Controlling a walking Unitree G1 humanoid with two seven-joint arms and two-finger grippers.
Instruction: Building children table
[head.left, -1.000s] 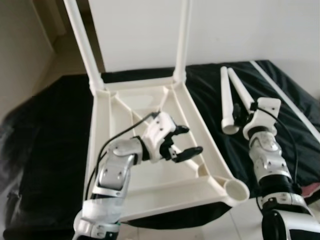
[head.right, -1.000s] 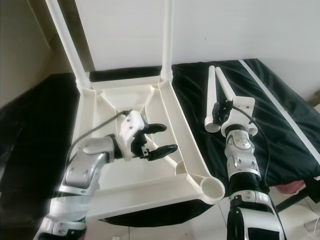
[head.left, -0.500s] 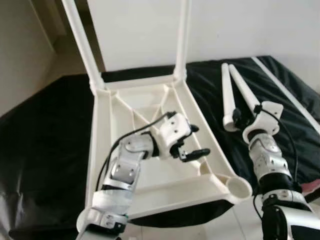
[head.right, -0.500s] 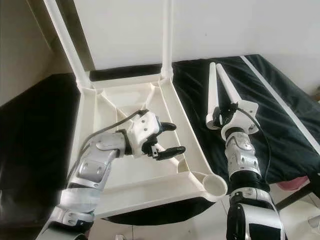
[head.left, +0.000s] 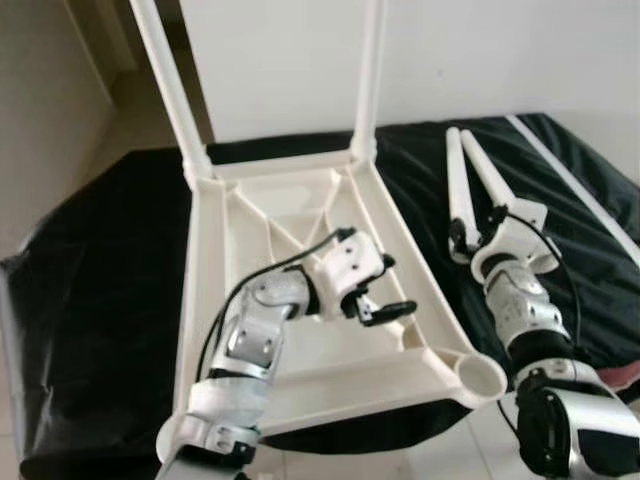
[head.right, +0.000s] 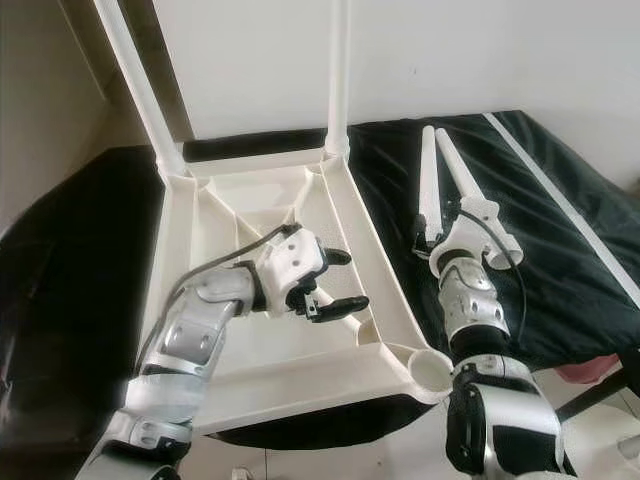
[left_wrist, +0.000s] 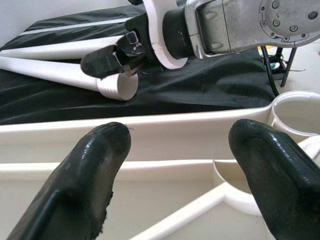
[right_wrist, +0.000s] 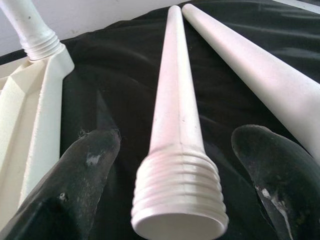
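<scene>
The upturned table (head.left: 300, 290) lies on black cloth (head.left: 100, 300), 2 legs fitted. Left gripper (head.left: 385, 290) hovers inside, spread. The right wrist view shows the right gripper (right_wrist: 175, 200) spread astride a loose leg (right_wrist: 172, 125).

My right gripper (right_wrist: 175, 165) has its fingers spread to either side of the nearer loose leg's (right_wrist: 175, 150) threaded end, with bare black cloth (right_wrist: 115, 65) between that leg and the upturned tabletop (head.left: 300, 200). The second loose leg (right_wrist: 260, 75) crowds the outer finger, I think. My left gripper (head.left: 385, 290) hangs open inside the tabletop's hollow, hemmed by its ribs and side rim (left_wrist: 150, 132).
</scene>
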